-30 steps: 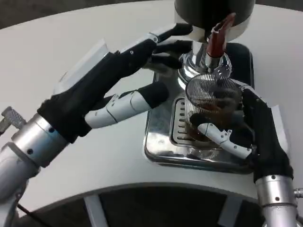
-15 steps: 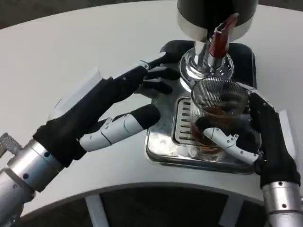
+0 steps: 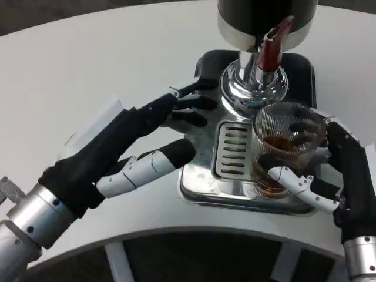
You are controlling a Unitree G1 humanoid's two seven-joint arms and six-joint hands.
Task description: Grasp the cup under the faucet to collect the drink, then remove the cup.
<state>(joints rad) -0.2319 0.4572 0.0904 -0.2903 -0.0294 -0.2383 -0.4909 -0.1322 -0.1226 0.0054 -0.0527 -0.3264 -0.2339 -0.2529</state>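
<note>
Single head view, steeply downward and close over the white table point(image 3: 88, 64).

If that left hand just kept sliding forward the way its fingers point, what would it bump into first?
Most likely the shiny chrome base of the drink dispenser: the left hand points up and right, fingertips already over the drip tray. Depth is hard to judge, though.

Dispenser point(image 3: 267, 20) top cropped; cup point(image 3: 286, 147) base hidden.

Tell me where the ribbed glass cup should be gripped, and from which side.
Grip the cup around its ribbed side wall at mid-height, coming from its right, as the right hand does now. It stands upright with drink inside, so a side wrap likely keeps it level; the dispenser blocks the back, and the left hand lies at the left.
</note>
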